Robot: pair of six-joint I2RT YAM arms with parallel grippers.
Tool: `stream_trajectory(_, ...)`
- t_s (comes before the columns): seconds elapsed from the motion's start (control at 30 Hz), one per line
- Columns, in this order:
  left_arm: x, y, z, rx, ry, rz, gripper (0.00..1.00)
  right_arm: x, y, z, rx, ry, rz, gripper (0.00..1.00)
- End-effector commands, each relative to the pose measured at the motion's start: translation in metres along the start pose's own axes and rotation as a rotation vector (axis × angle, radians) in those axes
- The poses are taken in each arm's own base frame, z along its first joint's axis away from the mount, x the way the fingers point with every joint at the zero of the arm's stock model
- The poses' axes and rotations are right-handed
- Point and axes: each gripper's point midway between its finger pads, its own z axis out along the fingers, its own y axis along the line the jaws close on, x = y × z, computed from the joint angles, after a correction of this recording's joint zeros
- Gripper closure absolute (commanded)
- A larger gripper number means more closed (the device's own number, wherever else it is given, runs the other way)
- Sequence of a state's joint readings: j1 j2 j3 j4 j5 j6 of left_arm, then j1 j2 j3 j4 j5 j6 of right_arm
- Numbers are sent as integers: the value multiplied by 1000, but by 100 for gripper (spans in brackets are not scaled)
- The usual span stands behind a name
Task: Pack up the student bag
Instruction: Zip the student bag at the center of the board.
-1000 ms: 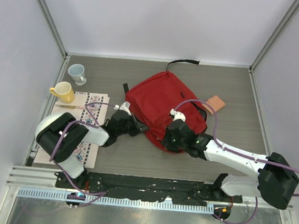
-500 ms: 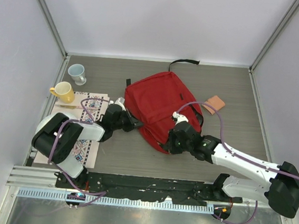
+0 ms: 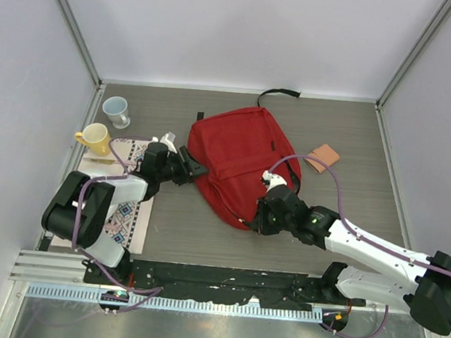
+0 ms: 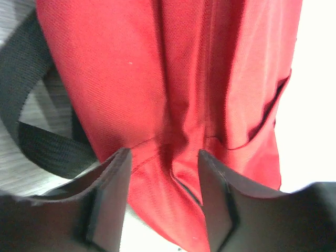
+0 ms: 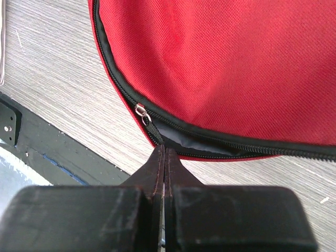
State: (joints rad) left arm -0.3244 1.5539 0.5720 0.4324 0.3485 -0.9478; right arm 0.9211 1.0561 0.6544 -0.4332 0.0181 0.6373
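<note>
The student bag [image 3: 239, 150] is a red backpack lying flat mid-table, with its zipper partly open along the near edge. My left gripper [image 3: 192, 168] is at the bag's left edge. In the left wrist view it [image 4: 163, 168] stands open, with red fabric [image 4: 184, 79] in the gap and not pinched. My right gripper [image 3: 259, 222] is at the bag's near edge. In the right wrist view it [image 5: 164, 148] is shut on the black zipper pull [image 5: 150, 127] below its metal ring. The bag's dark lining shows in the gap of the zipper [image 5: 210, 143].
A pale blue mug [image 3: 118, 111] and a yellow mug [image 3: 94, 138] stand at the far left. A patterned cloth [image 3: 126, 203] lies under my left arm. A small orange-pink flat item [image 3: 323, 156] lies right of the bag. A black strap [image 3: 279, 94] reaches the back wall.
My left gripper has opened, let go of the bag's edge and moved left and away. The bag lies about where it was. My right gripper stays shut on the zipper pull.
</note>
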Motion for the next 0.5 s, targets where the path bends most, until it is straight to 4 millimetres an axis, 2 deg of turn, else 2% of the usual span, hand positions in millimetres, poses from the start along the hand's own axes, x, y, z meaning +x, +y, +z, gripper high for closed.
stream_trajectory(0.0,-7,-37,-18,120,7,86,31,-24,9,3,-9,-83,3,99)
stream_trajectory(0.03,-5,-38,-23,120,12,82,25,-29,12,3,-13,-95,13,99)
stream_trajectory(0.07,0,-35,-27,102,32,67,23,-33,15,6,-22,-112,20,99)
stream_trajectory(0.1,-2,-47,-37,123,11,62,20,-35,17,7,-28,-117,22,99)
stream_trajectory(0.13,5,-49,-41,116,22,57,15,-41,21,7,-38,-136,25,99)
stream_trajectory(0.17,14,-43,-45,67,39,38,13,-44,23,8,-43,-142,28,99)
stream_trajectory(0.2,18,-45,-49,52,45,33,13,-45,22,9,-36,-146,29,99)
stream_trajectory(0.23,26,-55,-56,60,52,43,10,-49,24,9,-36,-160,30,99)
stream_trajectory(0.27,34,-45,-60,-4,59,29,8,-51,23,9,-31,-164,29,99)
stream_trajectory(0.3,40,-43,-63,-21,67,0,7,-52,24,9,-29,-167,27,99)
stream_trajectory(0.33,47,-52,-70,-3,70,-1,6,-55,25,8,-27,-174,27,99)
stream_trajectory(0.4,59,-47,-75,-31,70,-40,3,-57,24,8,-26,-179,25,99)
stream_trajectory(0.47,74,-56,-81,-18,92,-70,2,-58,27,7,-34,-183,25,99)
